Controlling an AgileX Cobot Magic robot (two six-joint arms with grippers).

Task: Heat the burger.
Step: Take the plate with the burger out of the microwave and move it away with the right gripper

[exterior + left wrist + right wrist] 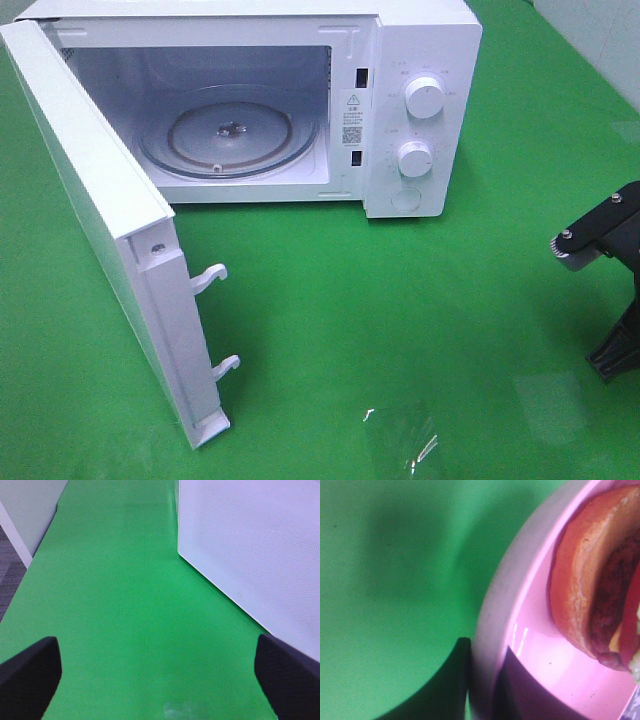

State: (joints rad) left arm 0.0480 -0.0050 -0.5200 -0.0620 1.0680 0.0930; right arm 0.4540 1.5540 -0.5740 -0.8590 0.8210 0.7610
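Nearest the overhead camera: microwave door (110, 250), swung fully out to the near left, latch hooks (215, 320) poking into the open, so the cavity is reachable from the front right

Glass turntable (228, 135) sits bare inside the microwave (420, 110), ready for a load; nothing on it yet. Two knobs (424, 98) on the right panel, untouched position can't be judged

Right gripper (482, 680): jaws nearly together, pinched on the rim of the pink plate (492, 610), one finger under/outside the rim, the other on the inner face. Rim grip makes sense: carries the food without touching it and keeps the plate flat enough to slide onto the turntable

Burger (600, 580) is on that plate, close to the gripped edge, seen only in the right wrist view: bun, dark patty, some red filling. In the overhead view only part of the right arm (610, 270) shows at the far right edge; plate and burger are out of frame there

Left gripper (155, 680): fingers wide apart, holding nothing, hovering over green table (125, 605) beside the door's outer face (260, 545). Probably parked there for the door

Judgement: plate loading not started; door closing and timer knob remain
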